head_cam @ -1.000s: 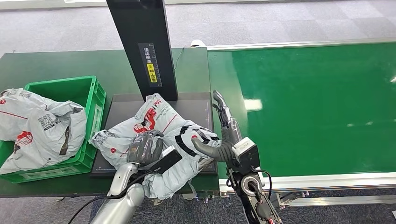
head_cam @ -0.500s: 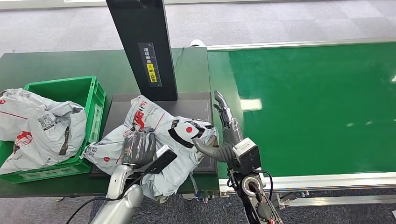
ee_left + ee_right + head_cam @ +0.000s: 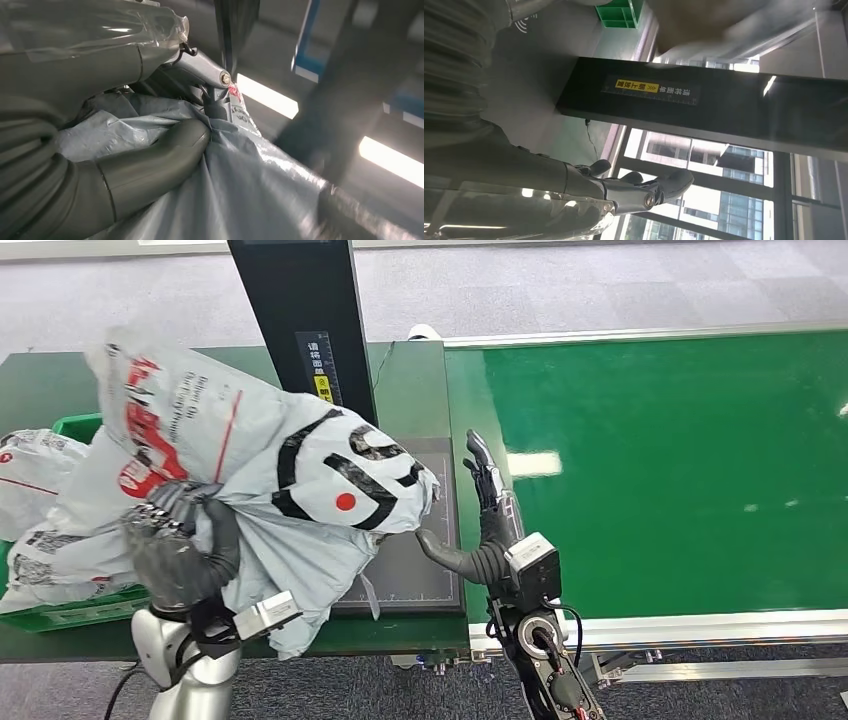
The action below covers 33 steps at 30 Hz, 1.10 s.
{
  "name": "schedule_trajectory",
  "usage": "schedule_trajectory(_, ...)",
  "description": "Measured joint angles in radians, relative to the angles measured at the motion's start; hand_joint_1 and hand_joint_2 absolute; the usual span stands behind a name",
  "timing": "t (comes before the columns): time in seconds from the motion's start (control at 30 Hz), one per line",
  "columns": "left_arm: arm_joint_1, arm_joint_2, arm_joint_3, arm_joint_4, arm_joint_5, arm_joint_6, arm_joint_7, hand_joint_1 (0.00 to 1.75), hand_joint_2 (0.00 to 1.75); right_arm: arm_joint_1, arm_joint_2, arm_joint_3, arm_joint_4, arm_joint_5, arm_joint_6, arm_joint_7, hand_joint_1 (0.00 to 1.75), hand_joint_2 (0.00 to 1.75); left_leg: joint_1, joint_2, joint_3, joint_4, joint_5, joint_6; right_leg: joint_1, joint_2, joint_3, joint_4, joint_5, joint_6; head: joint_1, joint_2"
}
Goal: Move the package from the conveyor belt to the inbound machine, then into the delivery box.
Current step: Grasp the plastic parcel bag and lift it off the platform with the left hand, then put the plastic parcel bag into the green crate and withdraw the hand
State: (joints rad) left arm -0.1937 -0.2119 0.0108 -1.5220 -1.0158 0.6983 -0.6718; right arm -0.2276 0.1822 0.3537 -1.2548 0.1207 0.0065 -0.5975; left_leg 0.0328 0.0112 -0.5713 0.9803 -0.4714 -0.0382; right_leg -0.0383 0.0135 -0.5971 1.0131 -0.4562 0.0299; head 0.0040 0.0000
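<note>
- Your left hand (image 3: pixel 180 558) grips a bunched fold of the grey plastic mailer package (image 3: pixel 270 470) printed in red and black, holding it raised above the dark flat inbound machine platform (image 3: pixel 410 575).
- Your right hand (image 3: pixel 478 530) holds nothing, fingers extended and apart, beside the platform at the edge of the green conveyor belt (image 3: pixel 660 470).
- The green plastic delivery crate (image 3: pixel 75 608) sits left, with another grey mailer (image 3: pixel 25 475) inside.

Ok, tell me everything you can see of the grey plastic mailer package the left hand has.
The grey plastic mailer package is a soft, crumpled poly bag with red lettering, a red dot and bold black markings. The left hand grips a bunched fold of it and holds it up over the dark scanner platform, partly hiding the green crate. The right hand's thumb sits at its lower edge.
</note>
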Motion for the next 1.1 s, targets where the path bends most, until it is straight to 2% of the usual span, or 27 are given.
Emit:
schedule_trajectory(0.1,-0.010,-0.001,0.058,-0.072,-0.052,0.000,0.000,1.75,1.75,0.000,-0.001,0.001,0.006,0.001,-0.014,-0.009,0.00,1.75,0.000,0.000,0.000,0.000,0.000,0.000,0.000,0.000,0.000,0.000,0.000,0.000,0.000,0.000)
schedule_trajectory(0.23,-0.075,0.006,0.167,-0.066,-0.111,0.000,0.000,1.75,1.75,0.000,-0.003,0.007,0.013,0.004,-0.029,-0.013,0.00,1.75,0.000,0.000,0.000,0.000,0.000,0.000,0.000,0.000,0.000,0.000,0.000,0.000,0.000,0.000)
schedule_trajectory(0.33,-0.172,0.029,0.272,0.013,-0.190,-0.001,0.005,1.75,1.75,0.000,-0.005,0.013,0.017,0.003,-0.031,-0.014,0.00,1.75,0.000,-0.001,0.001,0.000,0.001,0.000,0.000,0.000,0.001,0.000,0.000,0.000,0.000,0.000)
schedule_trajectory(0.4,-0.253,0.061,0.357,0.102,-0.274,-0.001,0.031,1.75,1.75,0.000,-0.005,0.016,0.020,0.002,-0.031,-0.014,0.00,1.75,0.000,0.000,0.001,0.000,0.002,0.000,0.000,0.000,0.001,0.001,0.001,-0.001,0.000,0.000)
schedule_trajectory(0.47,-0.324,0.098,0.434,0.187,-0.355,-0.001,0.083,1.75,1.75,0.000,-0.005,0.019,0.024,0.001,-0.031,-0.014,0.00,1.75,0.000,0.002,0.001,0.000,0.002,0.000,0.000,0.001,0.000,0.001,0.001,-0.001,0.000,0.000)
schedule_trajectory(0.57,-0.401,0.147,0.505,0.286,-0.422,-0.001,0.176,1.75,1.75,0.000,-0.005,0.020,0.027,0.000,-0.032,-0.013,0.00,1.75,0.000,0.001,0.001,0.000,0.002,0.000,0.000,0.001,0.000,0.001,0.001,-0.001,0.000,0.000)
schedule_trajectory(0.77,-0.513,0.251,0.531,0.488,-0.502,-0.001,0.454,1.75,1.75,0.000,-0.005,0.026,0.029,-0.003,-0.037,-0.009,0.00,1.75,0.000,0.001,0.000,0.000,0.001,0.000,0.000,0.001,-0.001,0.001,0.001,-0.001,0.000,0.000)
schedule_trajectory(0.9,-0.563,0.314,0.520,0.610,-0.499,-0.001,0.562,1.75,1.75,0.000,-0.005,0.027,0.030,-0.003,-0.038,-0.008,0.00,1.75,0.000,0.001,0.001,0.000,0.001,0.000,0.000,0.001,-0.001,0.001,0.001,-0.001,0.000,0.000)
schedule_trajectory(1.0,-0.608,0.363,0.477,0.739,-0.475,-0.011,0.653,1.75,1.75,0.000,-0.005,0.027,0.031,-0.001,-0.039,-0.005,0.00,1.75,0.000,0.000,0.001,0.000,0.002,0.000,0.000,0.001,-0.001,0.001,0.001,-0.001,0.000,0.000)
schedule_trajectory(1.1,-0.665,0.396,0.428,0.891,-0.476,-0.088,0.729,1.75,1.75,-0.001,-0.006,0.027,0.031,0.000,-0.039,-0.003,0.00,1.75,0.000,0.000,0.001,0.000,0.002,0.000,0.000,0.000,0.000,0.001,0.001,-0.001,0.000,0.000)
